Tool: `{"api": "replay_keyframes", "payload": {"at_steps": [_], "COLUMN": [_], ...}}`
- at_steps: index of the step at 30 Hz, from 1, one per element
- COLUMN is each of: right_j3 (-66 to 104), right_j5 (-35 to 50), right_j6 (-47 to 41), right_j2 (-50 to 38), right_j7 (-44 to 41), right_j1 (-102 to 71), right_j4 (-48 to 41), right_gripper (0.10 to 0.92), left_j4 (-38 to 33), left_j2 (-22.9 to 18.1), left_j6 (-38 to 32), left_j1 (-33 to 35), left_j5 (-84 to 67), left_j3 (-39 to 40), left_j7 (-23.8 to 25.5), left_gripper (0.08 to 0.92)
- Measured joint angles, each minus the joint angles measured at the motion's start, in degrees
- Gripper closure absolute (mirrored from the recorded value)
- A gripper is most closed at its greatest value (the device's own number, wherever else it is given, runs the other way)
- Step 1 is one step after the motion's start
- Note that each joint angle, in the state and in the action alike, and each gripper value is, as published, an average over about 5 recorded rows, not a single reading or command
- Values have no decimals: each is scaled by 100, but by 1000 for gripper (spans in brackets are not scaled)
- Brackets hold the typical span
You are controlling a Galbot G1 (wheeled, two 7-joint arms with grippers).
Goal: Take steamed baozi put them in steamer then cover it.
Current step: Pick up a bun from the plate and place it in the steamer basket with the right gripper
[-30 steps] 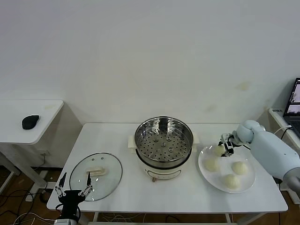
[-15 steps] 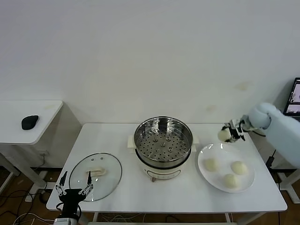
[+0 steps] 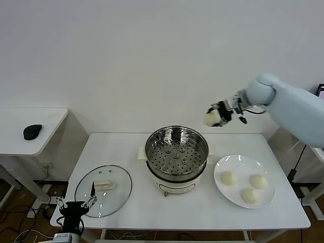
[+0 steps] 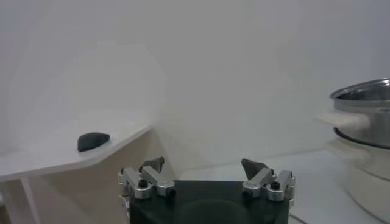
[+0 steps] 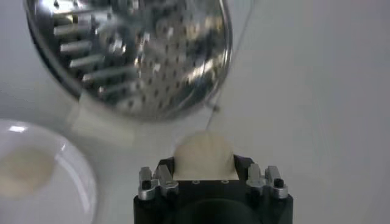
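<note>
Holding one baozi pinched, right hand now hangs up right of the steamer, risen from the plate; left hand, spread, idles beside the cover.

Wall: plain white, spanning 12 o'clock | main table: white, sitting centre | side table: white, standing at 9 o'clock, carrying black mouse

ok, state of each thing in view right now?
steamer: uncovered, tray empty
cover: off, lying flat on the table left of the steamer
held baozi: in the air, up right of the steamer
right gripper: shut on the held baozi
plate: holds three baozi
left gripper: open, empty, low at the table's front left corner
</note>
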Motion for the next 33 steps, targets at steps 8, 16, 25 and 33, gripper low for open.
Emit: {"api": "replay_keyframes", "payload": {"at_steps": [8, 16, 25, 33], "right_j3": [-609, -789, -661, -521], "right_j5": [-386, -1224, -2171, -2517], "right_j6": [676, 1376, 2010, 2272], "right_j2": [705, 1120, 1472, 1589], "right_j7": [119, 336, 667, 869], "right_j1": [59, -171, -528, -628], "right_j4": [-168, -471, -1007, -1232], "right_gripper": [406, 406, 389, 227], "left_j4": [-27, -46, -57, -76], "left_j2": [-46, -90, -107, -117], "left_j6": [0, -8, -21, -31], "left_j1": [34, 62, 79, 98], "left_j5": [-11, -11, -8, -7], "left_j3": [-71, -125, -142, -157], "left_j7": [-3, -8, -20, -34], "left_gripper": [177, 177, 177, 177]}}
